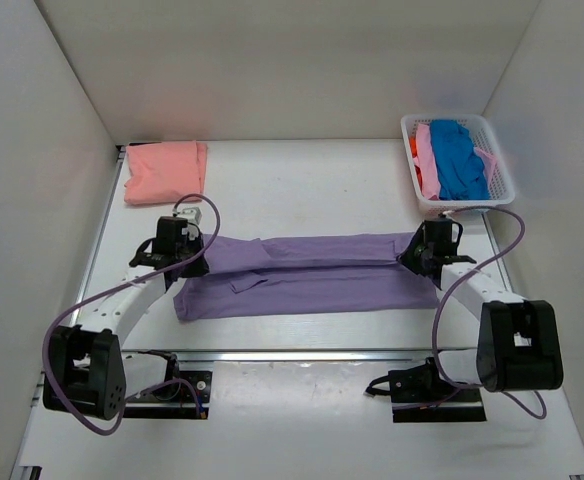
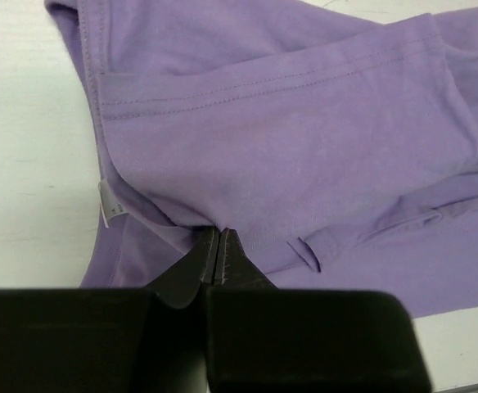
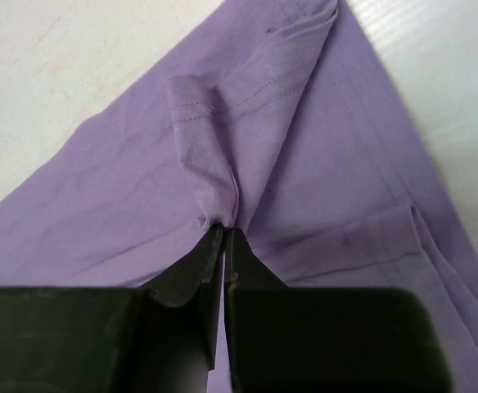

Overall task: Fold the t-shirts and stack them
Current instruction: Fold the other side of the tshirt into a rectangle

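Observation:
A large lavender-purple t-shirt (image 1: 302, 280) lies as a long folded band across the middle of the table. My left gripper (image 1: 194, 257) is shut on its left end, pinching the cloth at a fold (image 2: 221, 231). My right gripper (image 1: 410, 256) is shut on its right end, pinching a raised tuck of cloth (image 3: 224, 226). A salmon-pink t-shirt (image 1: 165, 170) lies folded at the back left. Blue (image 1: 457, 160), pink (image 1: 427, 150) and orange (image 1: 413, 152) t-shirts lie bunched in the basket at the back right.
The white lattice basket (image 1: 499, 160) stands at the back right against the wall. White walls close in the table on left, back and right. A white label (image 2: 110, 202) shows at the purple shirt's edge. Cables loop beside both arms.

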{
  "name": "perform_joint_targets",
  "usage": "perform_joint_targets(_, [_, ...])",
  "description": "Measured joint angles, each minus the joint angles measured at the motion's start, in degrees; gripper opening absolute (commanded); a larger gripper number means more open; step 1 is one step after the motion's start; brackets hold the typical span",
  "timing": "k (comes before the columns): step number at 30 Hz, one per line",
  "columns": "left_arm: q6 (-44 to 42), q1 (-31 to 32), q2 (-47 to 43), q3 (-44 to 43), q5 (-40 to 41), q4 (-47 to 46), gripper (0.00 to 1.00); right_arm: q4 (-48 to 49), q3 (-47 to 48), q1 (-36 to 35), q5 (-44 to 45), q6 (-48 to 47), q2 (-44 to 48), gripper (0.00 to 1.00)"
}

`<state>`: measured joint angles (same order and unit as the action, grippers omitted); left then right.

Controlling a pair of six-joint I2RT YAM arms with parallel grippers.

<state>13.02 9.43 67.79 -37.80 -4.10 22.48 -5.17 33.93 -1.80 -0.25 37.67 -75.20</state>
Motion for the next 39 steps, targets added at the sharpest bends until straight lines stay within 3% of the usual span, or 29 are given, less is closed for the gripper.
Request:
perform_joint_targets(5, [1.7, -0.3, 0.4, 0.6, 1.7, 0.2, 0.00, 0.4, -4.9, -0.1, -0.3, 1.0, 3.1, 0.02])
perform_joint_targets(8, [2.5, -0.3, 0.4, 0.7, 2.1, 0.2, 0.18, -0.4, -6.8, 0.2, -0.2, 2.0, 5.5, 0.09])
perform_joint_targets(12, [3.6, -0.7, 0.3, 1.2, 2.6, 0.2, 0.32, -2.3, -9.7, 1.2, 0.9, 3.9, 11.8, 0.15])
perform_joint_targets(18, [5.3, -0.6, -1.5, 2.6, 3.3, 0.2, 0.37, -2.5, -12.0, 5.5, 1.6, 4.9, 20.3, 0.17])
perform_joint_targets(21, [6.1, -0.6, -3.8, 2.6, 3.3, 0.3, 0.34, -2.8, -8.6, 5.9, 1.9, 2.2, 17.1, 0.18])
perform_joint_targets(30, [7.2, 0.1, -7.4, 2.6, 3.6, 0.2, 0.33, -3.4, 11.2, 3.4, 2.1, -7.5, -4.4, 0.22])
perform_joint_targets(39, [7.2, 0.1, -6.9, 2.6, 3.6, 0.1, 0.33, -7.0, 14.3, 2.1, 1.0, -10.5, -11.6, 0.24])
